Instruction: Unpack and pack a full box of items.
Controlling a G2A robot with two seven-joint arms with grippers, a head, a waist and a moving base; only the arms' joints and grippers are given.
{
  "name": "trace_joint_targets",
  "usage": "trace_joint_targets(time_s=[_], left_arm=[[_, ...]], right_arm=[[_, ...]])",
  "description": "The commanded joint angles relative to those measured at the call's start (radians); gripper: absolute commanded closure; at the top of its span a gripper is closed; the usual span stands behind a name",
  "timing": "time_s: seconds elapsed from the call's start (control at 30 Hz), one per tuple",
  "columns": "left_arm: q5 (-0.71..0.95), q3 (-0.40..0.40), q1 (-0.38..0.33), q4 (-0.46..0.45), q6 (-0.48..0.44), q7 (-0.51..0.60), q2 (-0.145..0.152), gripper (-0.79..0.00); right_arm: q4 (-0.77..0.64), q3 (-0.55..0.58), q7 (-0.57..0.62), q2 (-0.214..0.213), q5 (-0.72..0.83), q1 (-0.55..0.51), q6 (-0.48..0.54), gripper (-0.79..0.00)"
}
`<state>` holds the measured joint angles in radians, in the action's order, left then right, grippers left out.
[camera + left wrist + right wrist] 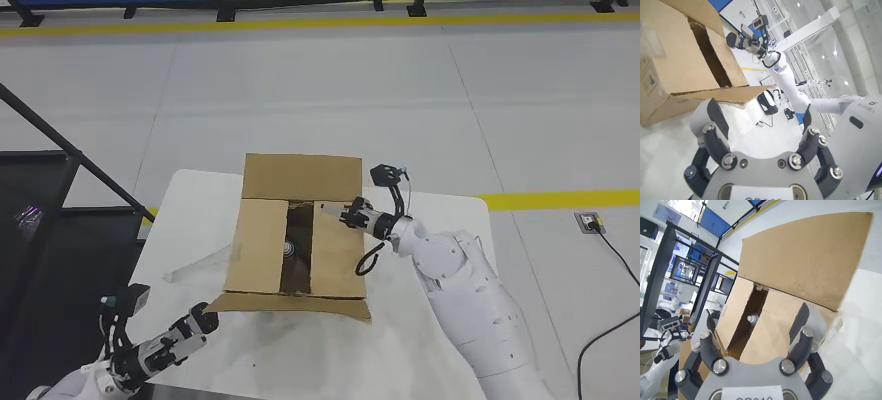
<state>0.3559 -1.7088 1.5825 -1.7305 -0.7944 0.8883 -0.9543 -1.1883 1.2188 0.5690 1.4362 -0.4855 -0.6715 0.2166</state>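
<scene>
Your right gripper (349, 214) is spread wide and empty over the box (262, 245) at mid-table, its fingers above one top flap beside the gap where a can (752, 318) shows inside. Your left gripper (203, 321) is also wide and empty, well above the table (420, 330) by the box's near corner.

Bright, even light from overhead fills the hall. The white worktop (300, 350) and the pale floor (400, 90) come close to glare. In the left wrist view, ceiling lamps (835, 52) burn as round white spots. The box (262, 245) casts only a faint, soft shadow on the worktop. Its opening is dark, with one can top (752, 318) catching light. Both wrist views bend straight lines near the edges, such as the black rack (659, 275).
</scene>
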Motion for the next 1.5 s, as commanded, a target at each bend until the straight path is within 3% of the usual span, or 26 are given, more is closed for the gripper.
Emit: trace_joint_targets(time_s=[0.0,0.07,0.23,0.5,0.8,1.0,1.37,1.47], left_arm=[[-0.013,0.004,-0.003,-0.012,0.014,-0.022,-0.001,-0.785],[-0.043,0.014,-0.005,-0.026,0.025,-0.060,-0.004,-0.785],[-0.095,0.040,-0.013,-0.046,0.077,-0.176,-0.014,-0.785],[-0.247,0.089,-0.034,-0.065,0.172,-0.381,-0.032,-0.785],[-0.384,0.153,-0.065,-0.064,0.247,-0.544,-0.051,-0.785],[-0.412,0.177,-0.080,-0.054,0.258,-0.567,-0.058,-0.785],[-0.499,0.217,-0.115,-0.026,0.272,-0.610,-0.070,-0.785],[-0.522,0.228,-0.123,-0.020,0.275,-0.627,-0.073,-0.785]], right_arm=[[0.011,0.015,-0.130,-0.001,-0.028,-0.011,-0.038,-0.785],[0.024,-0.005,-0.220,0.005,-0.086,-0.009,-0.106,-0.785],[0.134,-0.031,-0.314,0.019,-0.078,0.037,-0.097,-0.785],[0.375,-0.062,-0.299,0.040,-0.032,0.191,-0.011,-0.785],[0.660,-0.077,-0.111,0.071,0.146,0.359,0.234,-0.785],[0.792,-0.073,0.033,0.080,0.245,0.430,0.411,-0.785],[0.858,-0.021,0.220,0.058,0.411,0.447,0.699,-0.785],[0.842,-0.010,0.298,0.052,0.475,0.440,0.737,-0.785]])
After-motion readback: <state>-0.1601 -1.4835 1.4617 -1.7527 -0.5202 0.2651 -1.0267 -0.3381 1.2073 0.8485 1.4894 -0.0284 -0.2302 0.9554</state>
